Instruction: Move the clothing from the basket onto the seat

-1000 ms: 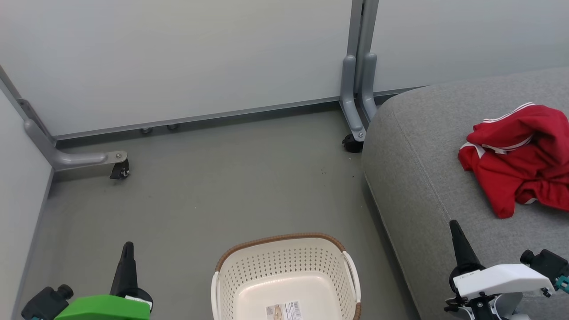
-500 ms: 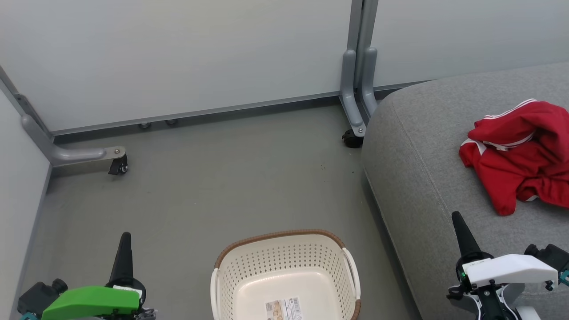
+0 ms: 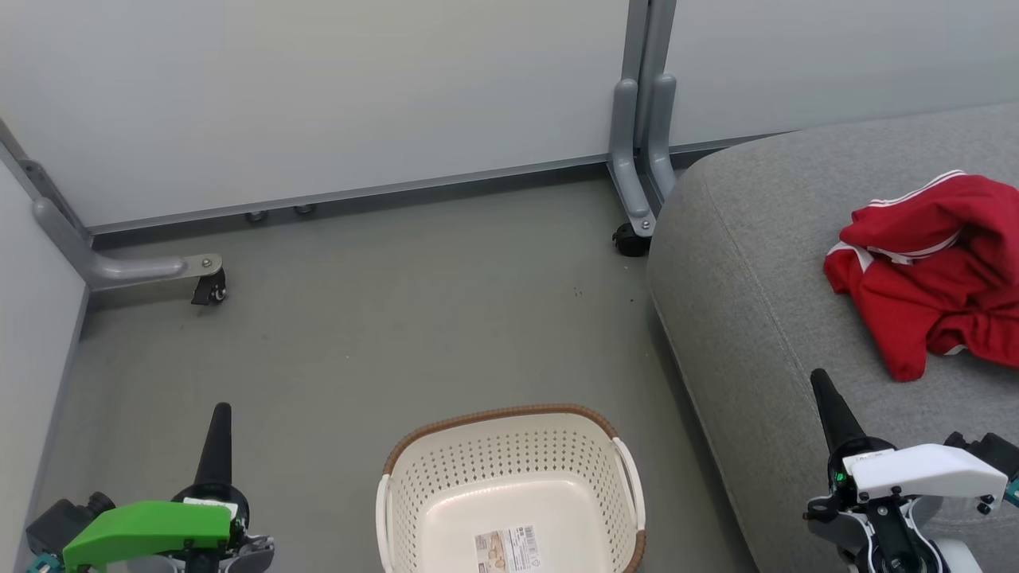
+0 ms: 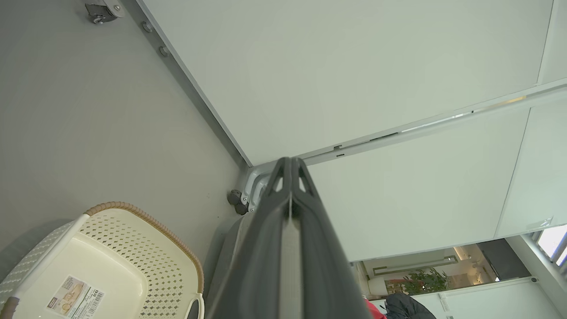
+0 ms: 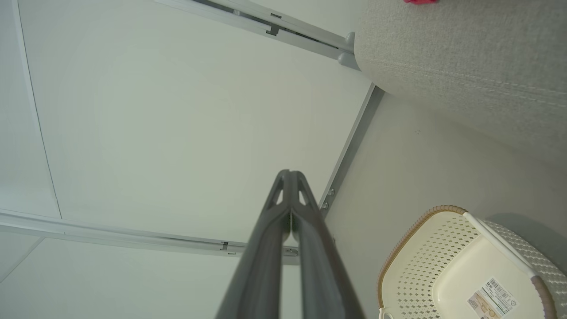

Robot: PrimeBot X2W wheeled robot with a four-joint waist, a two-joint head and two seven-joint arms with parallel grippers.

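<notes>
floor open left of basket, seat right

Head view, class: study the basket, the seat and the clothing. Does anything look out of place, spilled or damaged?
Nothing stands out. The basket stands upright on the floor, holding just its sticker label. The clothing lies crumpled on the seat, none on the floor. The left gripper and right gripper are shut, empty.

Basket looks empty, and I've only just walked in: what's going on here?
Nothing is being handled now. The red clothing lies bunched on the grey seat, and the basket on the floor holds just its sticker label. The left gripper and right gripper are both shut on nothing, one either side of the basket. The job looks done.
</notes>
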